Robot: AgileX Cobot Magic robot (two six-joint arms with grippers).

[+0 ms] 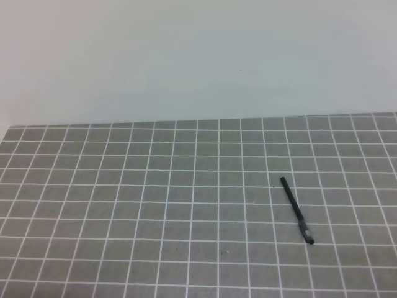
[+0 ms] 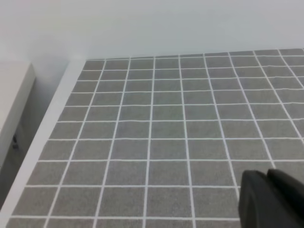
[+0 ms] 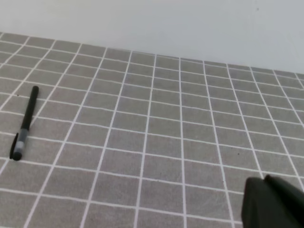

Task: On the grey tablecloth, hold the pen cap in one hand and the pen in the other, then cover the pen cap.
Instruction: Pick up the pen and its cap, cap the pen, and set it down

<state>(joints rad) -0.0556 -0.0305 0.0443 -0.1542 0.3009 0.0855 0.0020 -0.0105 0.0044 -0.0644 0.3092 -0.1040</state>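
The pen (image 1: 296, 210) lies alone on the grey tablecloth (image 1: 155, 205), right of centre, slanting from upper left to lower right. The right wrist view has the pen (image 3: 24, 121) at its far left. Its near end is slightly thicker with a greyish band. No separate pen cap shows in any view, and I cannot tell whether that thicker end is it. Neither arm appears in the exterior high view. A black part of my left gripper (image 2: 268, 197) fills the lower right corner of the left wrist view, shut and holding nothing. My right gripper (image 3: 270, 202) looks the same, far right of the pen.
A pale wall rises behind the cloth's far edge (image 1: 198, 119). In the left wrist view the cloth's left border meets a white table edge (image 2: 47, 128), with a white ledge (image 2: 12, 99) beyond it.
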